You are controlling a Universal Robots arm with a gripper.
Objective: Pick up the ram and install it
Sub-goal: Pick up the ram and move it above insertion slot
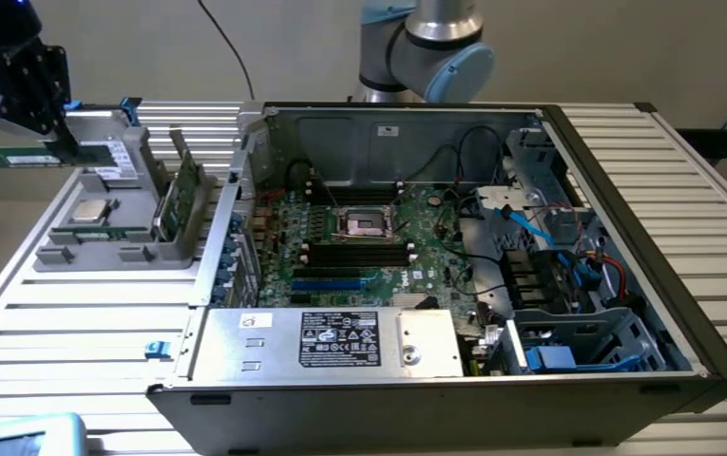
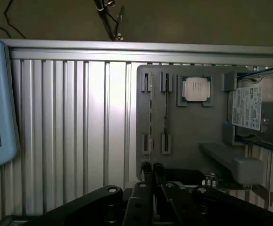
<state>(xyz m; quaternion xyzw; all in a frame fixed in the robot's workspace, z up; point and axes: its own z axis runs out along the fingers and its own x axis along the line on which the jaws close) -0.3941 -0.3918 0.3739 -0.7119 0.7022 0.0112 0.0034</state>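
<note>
My gripper (image 1: 62,142) is clamped narrow on the ram (image 1: 17,155), which juts out level in the air above the grey holder (image 1: 85,253) on the bench; I judge it light, stiff and fragile, best held by its thin board edges.

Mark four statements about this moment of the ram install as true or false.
1. The fingers are shut on the ram, held above the grey holder. True.
2. The ram sits in a slot on the motherboard. False: it is outside the computer case, at the exterior view's left.
3. A processor chip lies in the grey holder. True.
4. The computer case is closed. False: its side is open and the motherboard is exposed.
</note>
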